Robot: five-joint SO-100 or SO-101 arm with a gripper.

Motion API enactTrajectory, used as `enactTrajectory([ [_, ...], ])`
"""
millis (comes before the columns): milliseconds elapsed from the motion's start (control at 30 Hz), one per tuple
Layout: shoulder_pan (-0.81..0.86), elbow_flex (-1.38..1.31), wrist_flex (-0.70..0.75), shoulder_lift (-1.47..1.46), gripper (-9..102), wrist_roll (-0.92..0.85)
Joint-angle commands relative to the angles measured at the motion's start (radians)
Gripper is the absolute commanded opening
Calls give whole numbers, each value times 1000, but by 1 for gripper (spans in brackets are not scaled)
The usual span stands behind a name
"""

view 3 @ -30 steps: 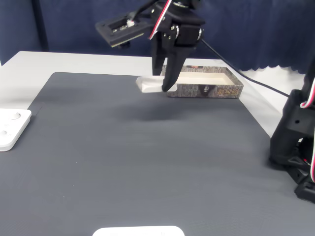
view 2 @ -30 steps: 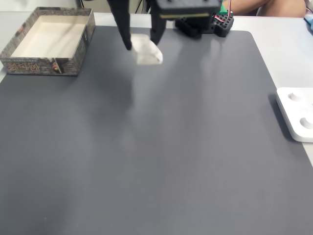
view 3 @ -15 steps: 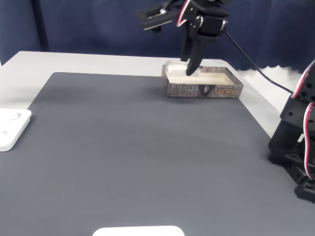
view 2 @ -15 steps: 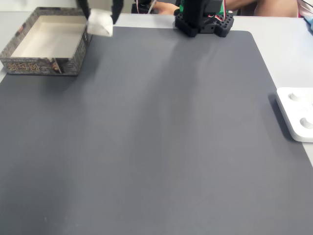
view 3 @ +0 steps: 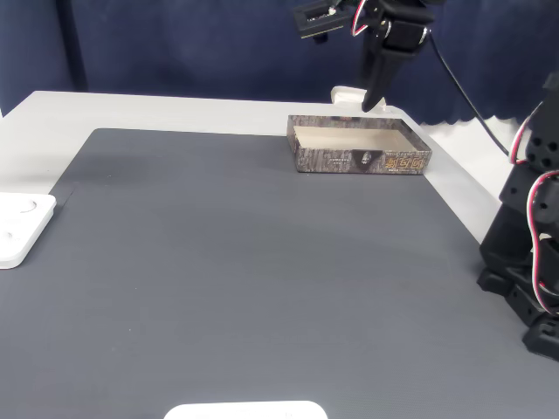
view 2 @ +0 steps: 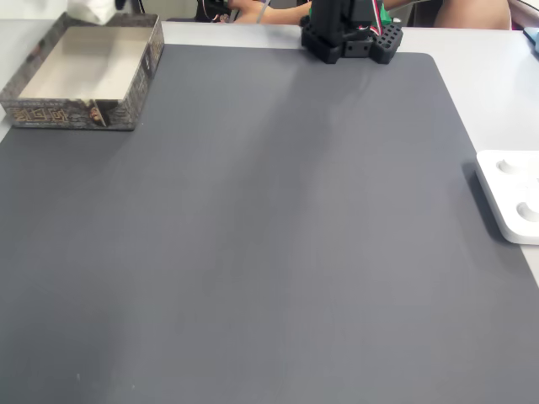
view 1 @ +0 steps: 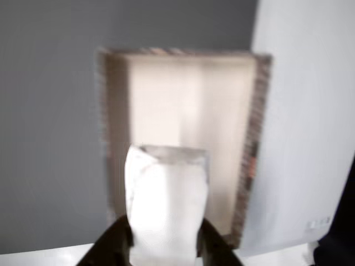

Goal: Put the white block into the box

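White block [view 1: 166,208] clamped in gripper [view 1: 165,244], long axis toward box [view 1: 256,138]

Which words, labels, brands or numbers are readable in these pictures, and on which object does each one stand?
None can be read.
The box: its patterned side carries label-like patches in both fixed views, too small and blurred to read.
The white block, held in the gripper: plain, no marks.
The flat white device: no text seen.
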Motion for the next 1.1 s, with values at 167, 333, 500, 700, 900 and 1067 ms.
enactTrajectory([
  [167, 32, -242, -2, -195, -2, 77],
  [333, 29, -305, 11, -296, -2, 107],
  [500, 35, -393, 60, -371, -2, 126],
  [700, 44, -439, 89, -419, -2, 140],
  [900, 51, -499, 132, -477, -2, 172],
  [1067, 52, -552, 138, -515, -2, 179],
])
